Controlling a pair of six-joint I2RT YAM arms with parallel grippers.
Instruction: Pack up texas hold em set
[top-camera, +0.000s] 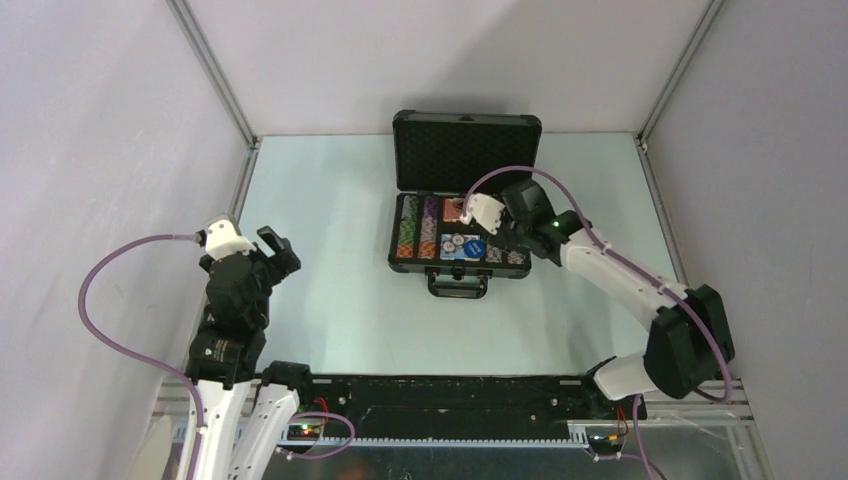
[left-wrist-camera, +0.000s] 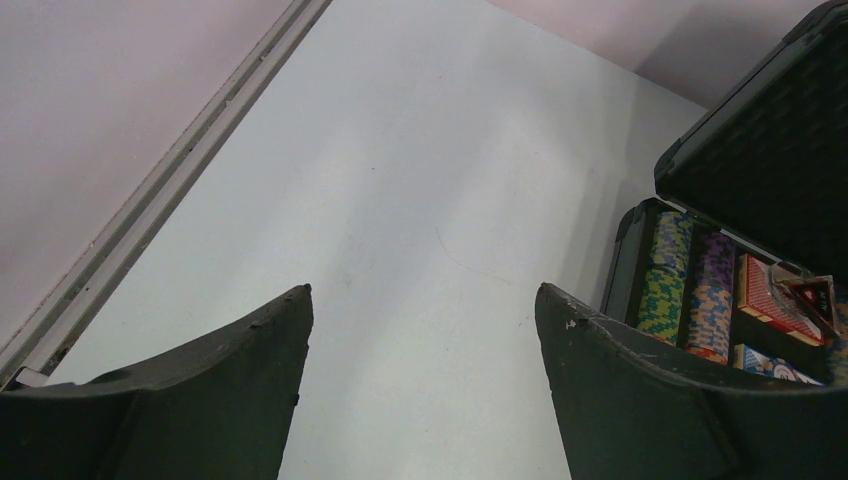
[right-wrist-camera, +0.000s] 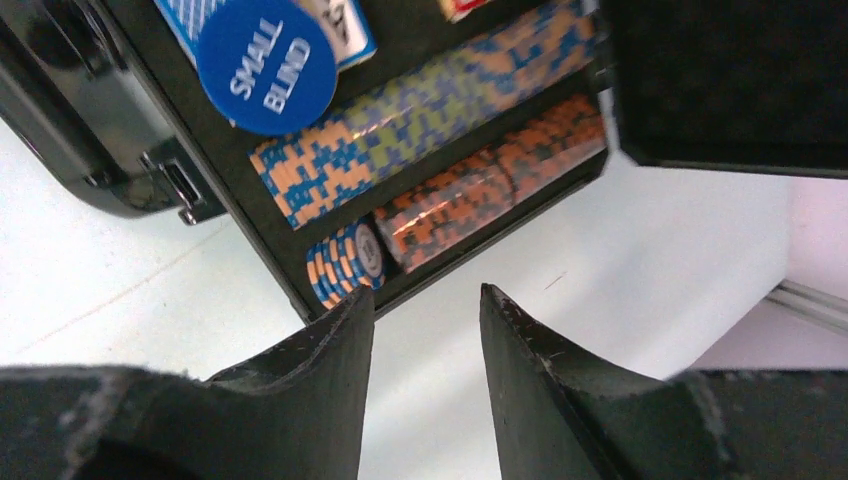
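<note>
I am keeping the right gripper (right-wrist-camera: 427, 300) at the right-hand end of the open briefcase (top-camera: 440, 268), fingers partly apart with only bare table showing between them, so it is carrying nothing. From those fingertips the tray is lying just ahead. The lid (top-camera: 465, 152) is standing upright along the tray's far side, showing as a dark foam slab ahead and to the right in the wrist view. The case's long axis is running crosswise to my reach, hinge on the far long side and handle (top-camera: 458, 284) on the near one, so I am judging that the lid wants pushing from behind, down toward the arm bases. The left gripper (left-wrist-camera: 425, 295) is hanging wide open and empty, well apart from the case, which is lying off to its right, so the right arm is plainly the nearer. In the tray I am seeing rows of chips (right-wrist-camera: 430, 110) lying in the foam slots and a short stack (right-wrist-camera: 345, 265) in the corner nearest my fingers. There are also a blue small blind button (right-wrist-camera: 265, 65) and the red card deck (left-wrist-camera: 775, 295), with the dark triangular marker (left-wrist-camera: 812, 297) resting on it, seemingly tilted. I am spotting nothing of the set outside the case.
</note>
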